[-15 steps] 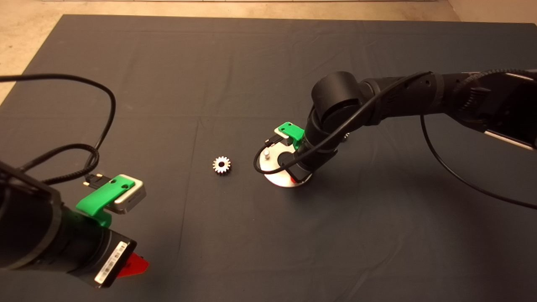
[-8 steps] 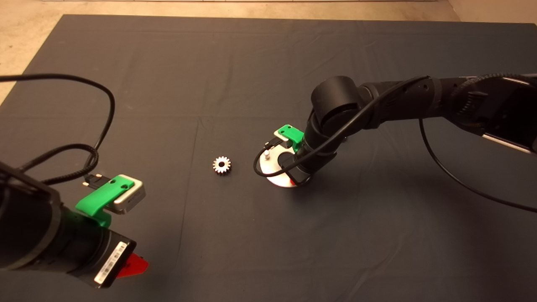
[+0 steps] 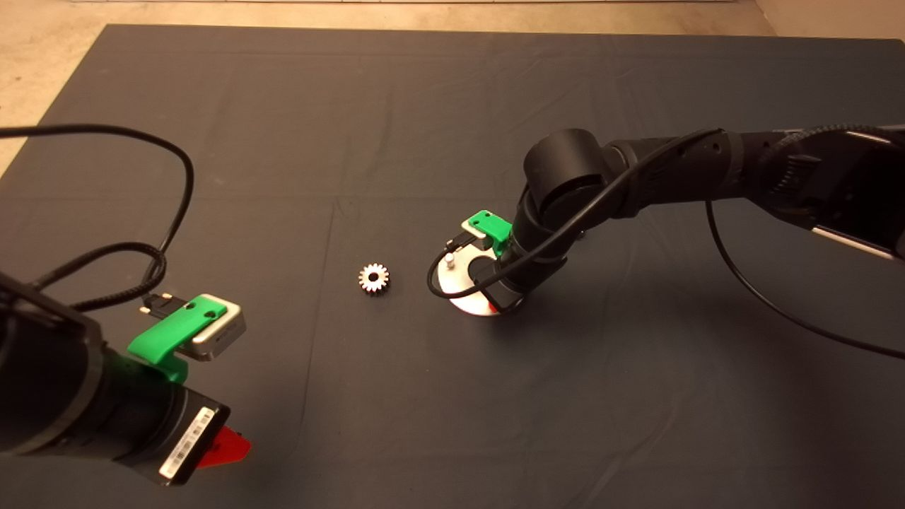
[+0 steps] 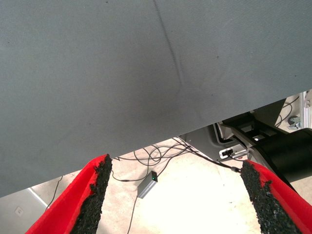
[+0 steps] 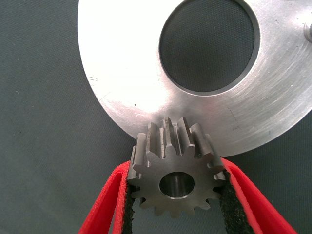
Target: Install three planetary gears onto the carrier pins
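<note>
In the right wrist view my right gripper (image 5: 176, 170) is shut on a dark-grey planetary gear (image 5: 173, 178), one black pad on each side. The gear sits over the near rim of the silver disc (image 5: 122, 73), and only darkness shows inside its centre hole. One carrier pin (image 5: 308, 29) peeks in at the disc's far side. From above, the right arm covers most of the disc (image 3: 459, 290), leaving one pin (image 3: 450, 259) showing. Another gear (image 3: 373, 278) lies flat on the mat left of the disc. My left gripper (image 3: 226, 447) is parked at the lower left, open (image 4: 176, 163).
A dark mat (image 3: 424, 127) covers the table. A black cable (image 3: 180, 184) loops over its left side. The left wrist view shows the mat's edge with pale floor, cables and a small grey box (image 4: 147, 183) beyond.
The right arm has sunk a little toward the disc since a second ago and has barely moved in the last half second. The loose gear and the left arm are unchanged.
</note>
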